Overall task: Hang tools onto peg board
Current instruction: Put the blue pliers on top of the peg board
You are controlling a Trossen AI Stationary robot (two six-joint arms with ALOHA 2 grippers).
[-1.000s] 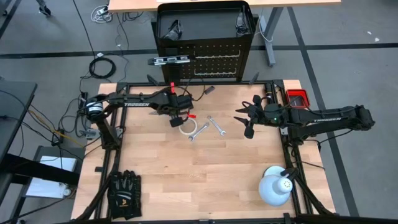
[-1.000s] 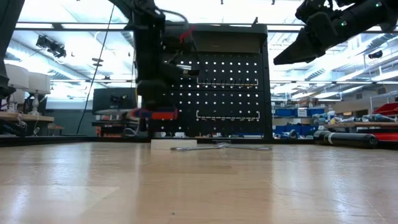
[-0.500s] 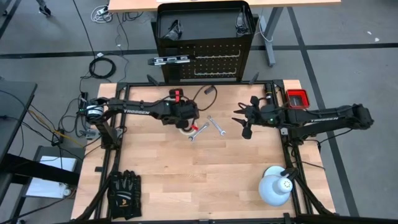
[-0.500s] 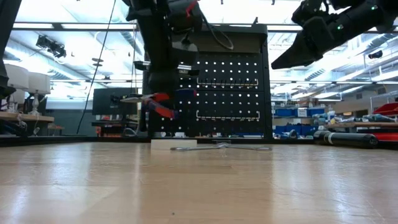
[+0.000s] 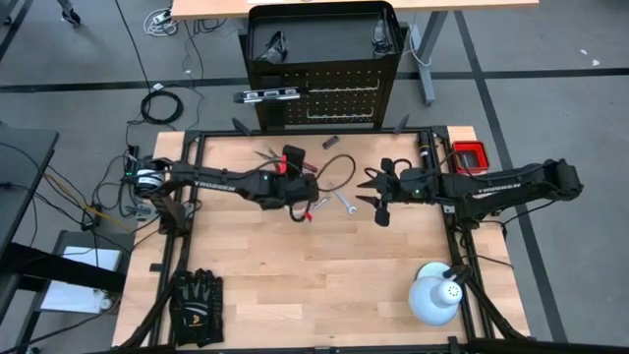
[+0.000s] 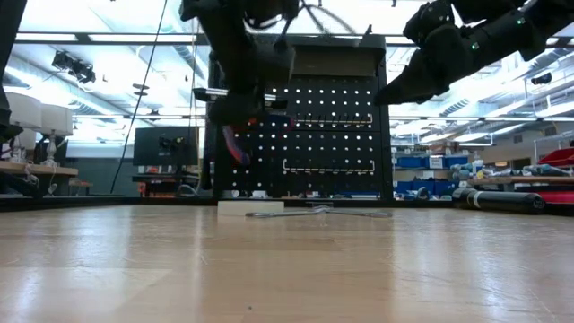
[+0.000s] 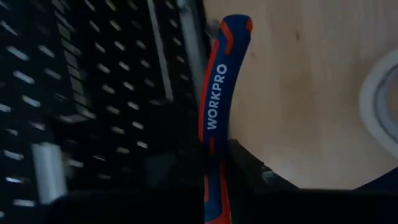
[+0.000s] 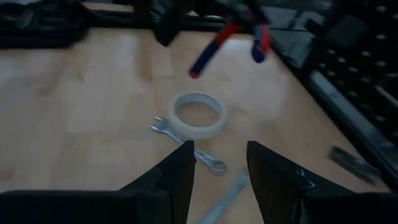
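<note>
Down at the near edge of the bench (image 5: 324, 295), the black gloves (image 5: 195, 300) lie at one corner and the white dome lamp (image 5: 435, 293) sits at the other, both well apart from the action. Mid-bench now: the white tape roll (image 8: 198, 113) lies flat on the wood, with two silver wrenches (image 8: 190, 149) just beside it. Above them, the left hand (image 5: 295, 200) is lifted off the bench, its fingers clamped together on the red-handled pliers (image 7: 214, 106); the red-and-blue handles hang down in front of the panel in the low view. Across from it, the right hand (image 5: 378, 202) hovers over the bench near the wrenches, fingers (image 8: 179, 171) apart, gripping nothing, pointing toward the tape roll. A small red box (image 5: 469, 154) rests at the far right corner of the bench. Beyond the far edge stands the peg board (image 5: 339, 98), upright, with its rows of holes and pale hooks. The silver level bar (image 5: 267, 95) is on the board's left side, and the tray-like shelf (image 5: 324, 29) tops it off.
</note>
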